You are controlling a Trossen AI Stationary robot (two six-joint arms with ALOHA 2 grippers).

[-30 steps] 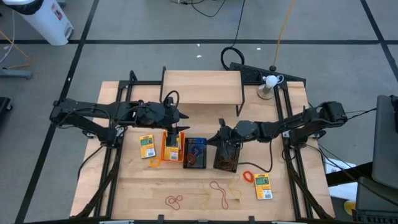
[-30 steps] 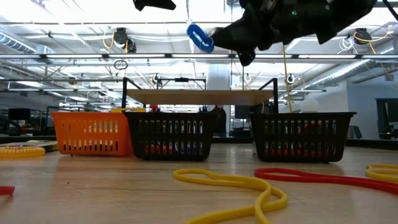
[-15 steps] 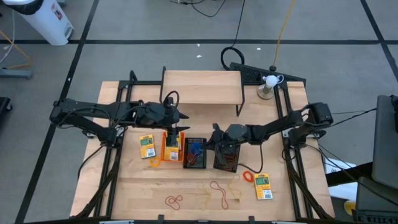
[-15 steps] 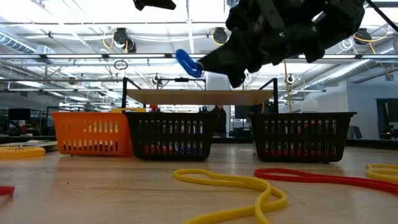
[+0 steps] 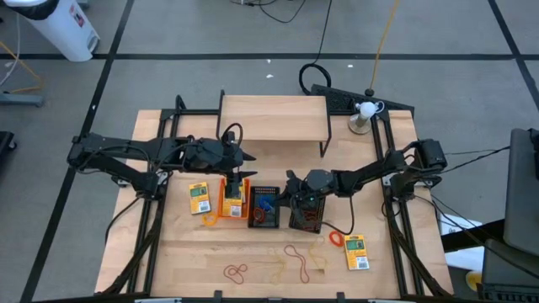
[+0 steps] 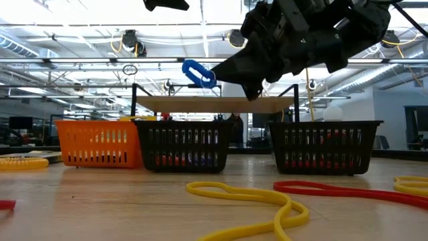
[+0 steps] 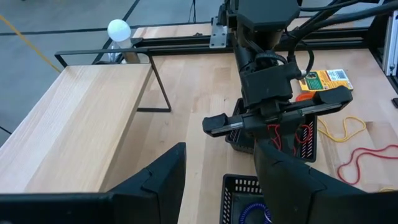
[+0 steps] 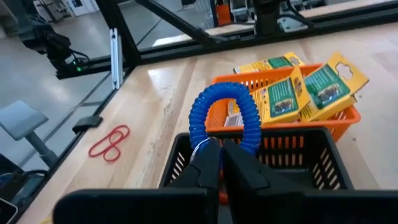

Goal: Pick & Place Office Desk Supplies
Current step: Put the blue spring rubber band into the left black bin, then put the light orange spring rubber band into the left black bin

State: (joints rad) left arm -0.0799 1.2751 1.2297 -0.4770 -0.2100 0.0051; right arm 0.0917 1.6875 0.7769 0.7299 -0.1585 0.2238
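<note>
Right end effector (image 8: 221,163) over the middle black bin (image 5: 264,207), fingers pinched tight on a blue coiled loop (image 8: 224,115); the loop stands up above the fingertips, clear of the bin. In the low view the same loop (image 6: 198,72) hangs well above the bin row.

Left end effector (image 5: 237,178) above the orange bin (image 5: 232,198), jaws partly open, nothing between them.

Three bins in a row across the middle of the counter (image 5: 185,252): orange bin nearest the left edge, middle black bin touching it, second black bin (image 5: 306,212) just beside that toward the right edge. Orange bin holds several yellow-and-green packs (image 8: 308,90), standing tilted. Second black bin has red bands inside, seen through the mesh.

One yellow-and-green pack (image 5: 199,198) lies flat on the counter just beside the orange bin, on its left-edge side. Another pack (image 5: 356,252) lies toward the front right corner, with an orange loop (image 5: 336,238) just beside it.

Loose bands near the front edge: a red loop (image 5: 236,271) left of centre, a tan one (image 5: 278,273) and a red one (image 5: 295,259) at centre, tan or yellow strands (image 5: 317,252) next to them.

Wooden shelf (image 5: 274,117) stands at the back edge of the counter.
</note>
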